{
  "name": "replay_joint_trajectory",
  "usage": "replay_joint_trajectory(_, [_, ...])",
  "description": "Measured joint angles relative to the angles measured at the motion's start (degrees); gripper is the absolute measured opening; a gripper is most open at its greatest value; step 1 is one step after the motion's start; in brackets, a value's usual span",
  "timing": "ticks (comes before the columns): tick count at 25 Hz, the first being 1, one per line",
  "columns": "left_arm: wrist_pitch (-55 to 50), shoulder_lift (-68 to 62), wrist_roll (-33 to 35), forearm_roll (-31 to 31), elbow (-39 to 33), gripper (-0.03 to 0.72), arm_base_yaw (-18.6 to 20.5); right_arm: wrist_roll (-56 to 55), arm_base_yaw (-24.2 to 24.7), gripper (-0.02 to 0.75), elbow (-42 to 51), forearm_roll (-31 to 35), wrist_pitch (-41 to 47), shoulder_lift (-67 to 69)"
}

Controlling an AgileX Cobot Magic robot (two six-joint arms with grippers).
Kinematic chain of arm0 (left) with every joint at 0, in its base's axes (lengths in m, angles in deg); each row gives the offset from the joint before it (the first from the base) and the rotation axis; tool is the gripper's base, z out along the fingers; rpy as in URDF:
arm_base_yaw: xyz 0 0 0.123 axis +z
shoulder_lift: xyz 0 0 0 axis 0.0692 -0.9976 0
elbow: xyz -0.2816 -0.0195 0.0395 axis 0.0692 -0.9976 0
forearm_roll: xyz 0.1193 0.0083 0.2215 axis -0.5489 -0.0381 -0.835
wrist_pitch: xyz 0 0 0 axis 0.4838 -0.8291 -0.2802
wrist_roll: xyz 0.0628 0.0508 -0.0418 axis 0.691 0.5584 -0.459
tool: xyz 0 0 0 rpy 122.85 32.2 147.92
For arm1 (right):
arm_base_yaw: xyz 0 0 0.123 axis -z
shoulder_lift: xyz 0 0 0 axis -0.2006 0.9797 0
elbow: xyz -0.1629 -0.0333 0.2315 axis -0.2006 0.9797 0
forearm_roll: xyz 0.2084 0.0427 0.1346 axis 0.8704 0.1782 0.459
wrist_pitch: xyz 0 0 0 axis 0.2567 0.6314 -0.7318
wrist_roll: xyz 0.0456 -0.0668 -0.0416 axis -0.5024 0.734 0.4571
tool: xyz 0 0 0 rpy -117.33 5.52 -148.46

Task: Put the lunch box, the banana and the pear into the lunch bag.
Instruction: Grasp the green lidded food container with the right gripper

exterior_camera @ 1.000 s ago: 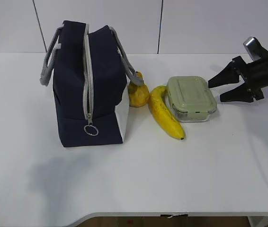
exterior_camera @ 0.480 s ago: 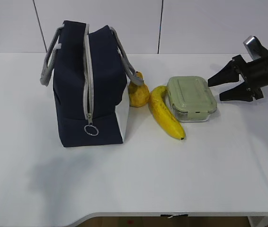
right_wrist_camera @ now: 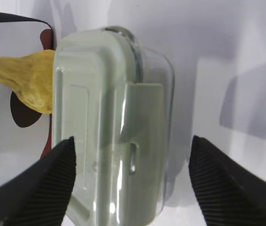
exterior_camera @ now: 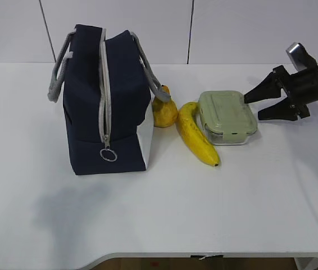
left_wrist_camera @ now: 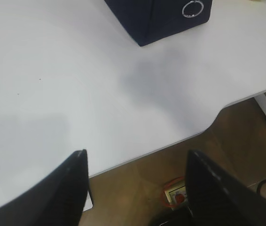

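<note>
- the right gripper (exterior_camera: 254, 106) hangs low over the bench (exterior_camera: 249, 202), jaws spread wide and holding nothing, pointed at the long side of the lunch box (exterior_camera: 227, 116). looks like it's lined up that way so the two fingers can slide down either side of the box.
- in the right wrist view the lunch box (right_wrist_camera: 114, 127) sits dead ahead between the fingers, green lid up and clip tab facing the gripper (right_wrist_camera: 133, 188). it isn't touching either finger yet, so no grip so far.
- just past the box from that gripper lies the banana (exterior_camera: 195, 134), right beside the box's far long side. beyond that is the pear (exterior_camera: 164, 110), tucked against the lunch bag (exterior_camera: 104, 95).
- the bag stands upright at the far end of the row from the right gripper. its grey zipper looks closed, ring pull hanging low on the near face. probably that needs opening before anything goes in, which would explain why the food is just parked next to it.
- the left gripper (left_wrist_camera: 135, 188) is open too, fairly wide and empty, hanging back over the bench edge. the bag's bottom corner and ring pull (left_wrist_camera: 192, 8) sit well ahead of it. seems to be waiting its turn.
</note>
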Motion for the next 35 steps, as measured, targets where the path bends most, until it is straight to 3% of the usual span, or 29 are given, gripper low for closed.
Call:
replay_joint_trajectory(9, [0.00,0.00,0.00,0.00,0.00,0.488,0.00,0.04,-2.58,0.589,0.00,0.00,0.00,0.00])
replay_joint_trajectory(35, [0.00,0.00,0.00,0.00,0.00,0.488,0.00,0.04,-2.93,0.587,-0.04,0.67,0.00,2.68])
